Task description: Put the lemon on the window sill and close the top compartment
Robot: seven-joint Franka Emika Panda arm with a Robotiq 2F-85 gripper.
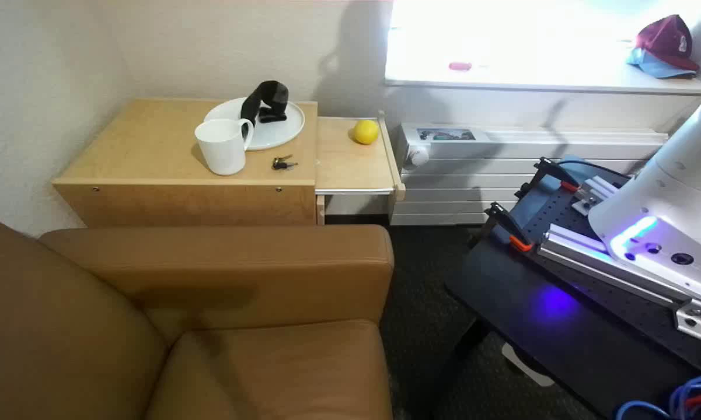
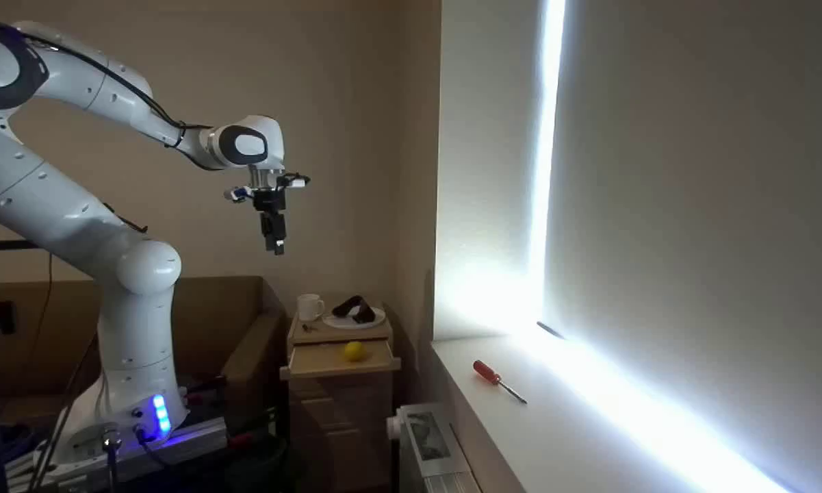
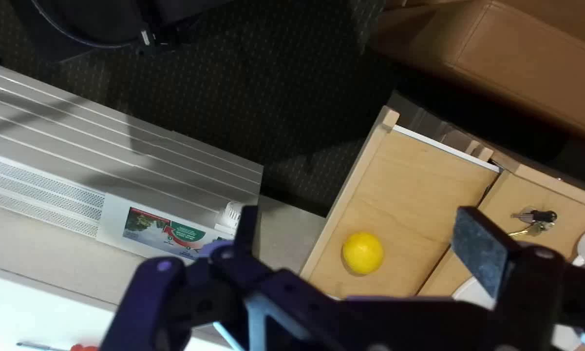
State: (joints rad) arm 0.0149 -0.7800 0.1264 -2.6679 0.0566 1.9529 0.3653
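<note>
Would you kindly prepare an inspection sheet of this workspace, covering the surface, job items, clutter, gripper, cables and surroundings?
Surface: side table; top compartment pulled out.
Job's things: lemon on the top compartment, not on the window sill.
Clutter: white mug, keys and plate with black item on the side table; screwdriver and cap on the window sill.
Gripper: open, holding nothing.
Cables: coiled blue cable; black cable along the arm.
Surroundings: sofa beside the side table; radiator below the window sill.

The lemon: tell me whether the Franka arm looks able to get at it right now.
Probably yes: the lemon lies uncovered on the pulled-out top compartment, the claw hangs open higher up, and nothing shows between them; the white mug stands apart from it.
</note>
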